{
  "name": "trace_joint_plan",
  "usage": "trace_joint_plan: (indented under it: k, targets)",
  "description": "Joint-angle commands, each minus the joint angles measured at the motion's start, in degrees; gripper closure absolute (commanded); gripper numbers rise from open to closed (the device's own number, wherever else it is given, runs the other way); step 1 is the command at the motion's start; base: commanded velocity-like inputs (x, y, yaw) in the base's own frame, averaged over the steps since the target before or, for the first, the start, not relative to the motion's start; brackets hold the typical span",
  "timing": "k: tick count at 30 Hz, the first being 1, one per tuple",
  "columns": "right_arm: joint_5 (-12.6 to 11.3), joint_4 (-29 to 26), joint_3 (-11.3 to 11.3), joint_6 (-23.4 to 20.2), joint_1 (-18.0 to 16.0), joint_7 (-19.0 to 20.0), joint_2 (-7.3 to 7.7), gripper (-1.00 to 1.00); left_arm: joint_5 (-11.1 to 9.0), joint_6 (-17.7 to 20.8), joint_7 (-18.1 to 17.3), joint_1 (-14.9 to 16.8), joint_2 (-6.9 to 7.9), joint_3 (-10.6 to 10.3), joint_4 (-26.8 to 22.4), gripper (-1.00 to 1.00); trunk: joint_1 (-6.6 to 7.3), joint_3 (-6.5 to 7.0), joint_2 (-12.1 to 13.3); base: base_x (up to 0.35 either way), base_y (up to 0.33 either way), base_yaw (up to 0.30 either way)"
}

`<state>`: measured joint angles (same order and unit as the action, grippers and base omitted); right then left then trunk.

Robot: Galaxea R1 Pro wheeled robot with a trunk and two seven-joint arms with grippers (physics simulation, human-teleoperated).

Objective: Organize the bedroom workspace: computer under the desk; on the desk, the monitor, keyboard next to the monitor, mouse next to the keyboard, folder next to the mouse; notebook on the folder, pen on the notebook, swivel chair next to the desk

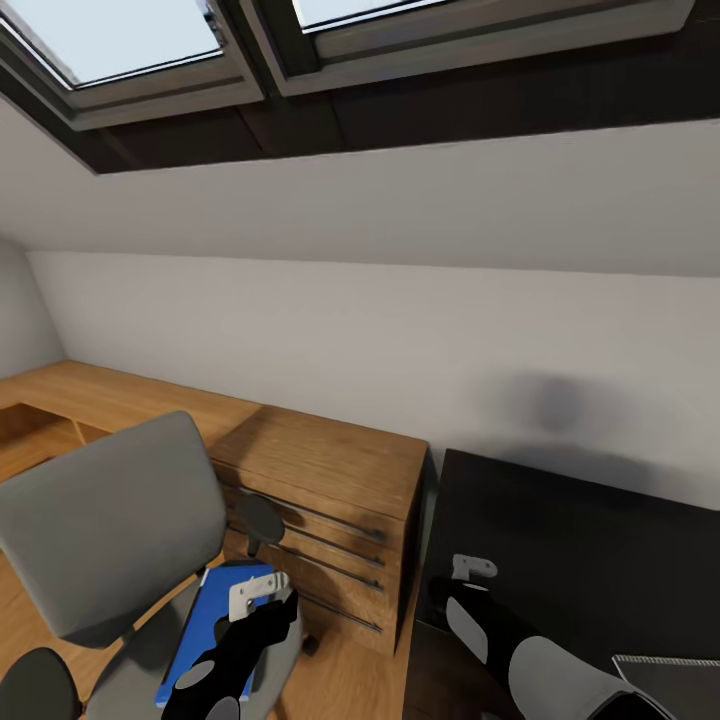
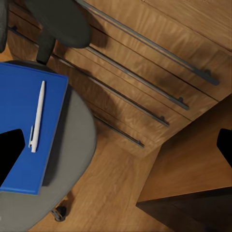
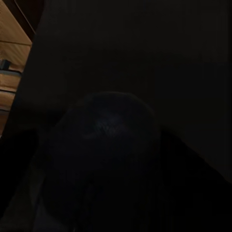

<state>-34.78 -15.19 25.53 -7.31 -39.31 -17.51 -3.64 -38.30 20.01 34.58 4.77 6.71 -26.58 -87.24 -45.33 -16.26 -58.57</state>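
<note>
Blue and flat, the folder point(image 1: 215, 625) lies on the grey seat of the swivel chair point(image 1: 110, 525), with the white pen point(image 2: 37, 117) resting lengthwise on top of it. The left gripper point(image 1: 262, 598) hangs just above the folder's far end; in its wrist view the two dark fingertips point(image 2: 9, 154) stand wide apart at opposite edges with nothing between them — it is spread wide and holds nothing. Beside the chair stands a light wooden dresser point(image 1: 335, 500) with long bar handles, its front facing the seat. To the right of the dresser is the glossy black top of the desk point(image 1: 590, 560), and the right gripper point(image 1: 470, 572) hovers over its near left corner. Its wrist view is almost black, with only a dim rounded dark shape point(image 3: 104, 159) close in front — how far its jaws are parted I cannot tell. A silver-edged corner of the notebook point(image 1: 672, 680) shows at the desk's near right.
</note>
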Motion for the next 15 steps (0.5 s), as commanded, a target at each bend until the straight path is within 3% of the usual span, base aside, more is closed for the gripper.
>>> trace_joint_plan:
  k: [1,10,15]
  targets:
    - [-0.3,-0.1,0.5,-0.3,0.0,-0.4,0.04,1.0,-0.4,0.1,0.5,0.1,0.06,-0.1,-0.1,-1.0,0.22,0.11,0.4,0.0,0.0,0.0]
    - [-0.2,-1.1,0.4,-0.3,-0.1,-0.6,0.25,1.0,-0.3,0.1,0.5,0.1,0.06,-0.1,0.0,-1.0,2.2,1.72,4.0,0.0,0.0,0.0]
    - [-0.7,-7.9,-0.5,-2.1,0.0,-1.0,2.92,1.0,-0.3,0.2,0.4,0.1,0.13,-0.1,0.2,-1.0,3.29,2.62,6.0,0.0,0.0,0.0]
